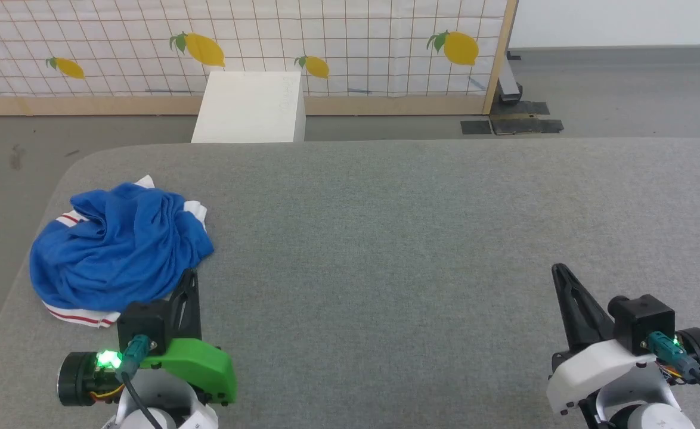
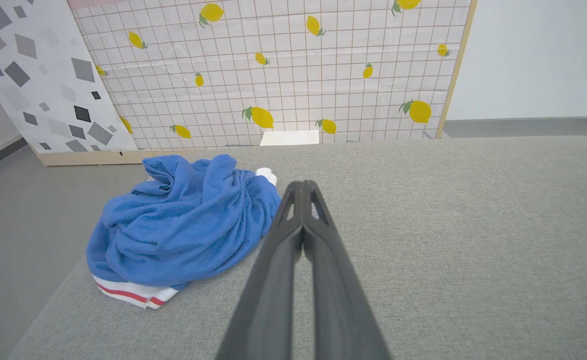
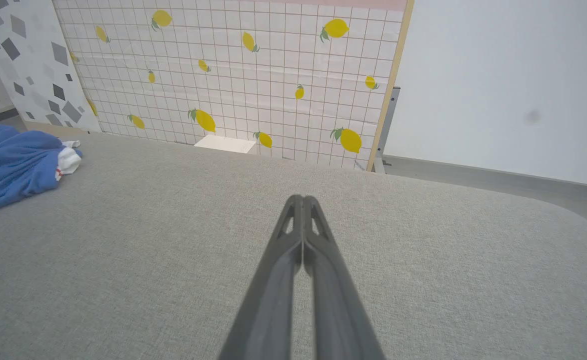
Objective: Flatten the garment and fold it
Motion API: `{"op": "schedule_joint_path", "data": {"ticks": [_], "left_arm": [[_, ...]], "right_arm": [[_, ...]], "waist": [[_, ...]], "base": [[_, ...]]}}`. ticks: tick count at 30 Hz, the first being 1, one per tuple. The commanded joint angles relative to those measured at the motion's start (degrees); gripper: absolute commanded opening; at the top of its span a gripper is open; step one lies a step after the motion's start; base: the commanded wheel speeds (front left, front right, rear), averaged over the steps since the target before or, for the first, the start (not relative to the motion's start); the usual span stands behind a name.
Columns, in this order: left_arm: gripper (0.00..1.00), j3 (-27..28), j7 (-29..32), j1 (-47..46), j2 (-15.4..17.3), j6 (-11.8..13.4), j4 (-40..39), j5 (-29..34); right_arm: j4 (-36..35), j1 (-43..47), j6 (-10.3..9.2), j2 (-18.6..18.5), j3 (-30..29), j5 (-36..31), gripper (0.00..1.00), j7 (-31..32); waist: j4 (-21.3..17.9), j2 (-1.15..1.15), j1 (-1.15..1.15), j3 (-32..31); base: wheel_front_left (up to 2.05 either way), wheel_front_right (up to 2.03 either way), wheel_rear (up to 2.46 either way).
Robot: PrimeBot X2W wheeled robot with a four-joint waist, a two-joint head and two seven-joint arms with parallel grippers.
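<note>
1. Two tools sit nearest: the left tool (image 1: 191,275) and the right tool (image 1: 558,269), both clenched on nothing, over the counter (image 1: 386,238).
2. The shirt (image 1: 117,244) is a crumpled heap on the counter's left side, just beside the left tool and well apart from the right tool.
3. Risk: the heap lies near the left edge, so a tug that way could slide it onto the floor (image 1: 4,155).
4. Risk: the layers are bunched, so one pinch may catch several and leave it twisted.
5. Beyond stand a white box (image 1: 248,107) and a lemon-print screen (image 1: 326,36).

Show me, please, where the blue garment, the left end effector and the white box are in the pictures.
garment (image 1: 117,244): head view, on the crumpled blue middle.
left end effector (image 2: 303,186): left wrist view, at its closed fingertips.
white box (image 1: 248,107): head view, on its top face.
</note>
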Motion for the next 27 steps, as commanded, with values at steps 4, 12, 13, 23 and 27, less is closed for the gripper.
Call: {"op": "schedule_joint_path", "data": {"ticks": [4, 12, 13, 23, 27], "left_arm": [[0.0, 0.15, 0.08, 0.65, -0.17, 0.38, -0.16, 0.73], [0.0, 0.15, 0.08, 0.65, -0.17, 0.38, -0.16, 0.73], [0.0, 0.15, 0.08, 0.65, -0.17, 0.38, -0.16, 0.73], [0.0, 0.15, 0.08, 0.65, -0.17, 0.38, -0.16, 0.73], [0.0, 0.15, 0.08, 0.65, -0.17, 0.38, -0.16, 0.73]], "right_arm": [[-0.29, -0.95, -0.1, 0.18, 0.08, -0.35, 0.0, 0.01], [-0.29, -0.95, -0.1, 0.18, 0.08, -0.35, 0.0, 0.01], [-0.29, -0.95, -0.1, 0.18, 0.08, -0.35, 0.0, 0.01], [-0.29, -0.95, -0.1, 0.18, 0.08, -0.35, 0.0, 0.01], [-0.29, -0.95, -0.1, 0.18, 0.08, -0.35, 0.0, 0.01]], "waist": [[0.0, 0.29, 0.0, 0.0], [0.0, 0.29, 0.0, 0.0], [0.0, 0.29, 0.0, 0.0], [0.0, 0.29, 0.0, 0.0], [0.0, 0.29, 0.0, 0.0]], "base": [[0.0, 0.0, 0.0], [0.0, 0.0, 0.0], [0.0, 0.0, 0.0], [0.0, 0.0, 0.0], [0.0, 0.0, 0.0]]}}
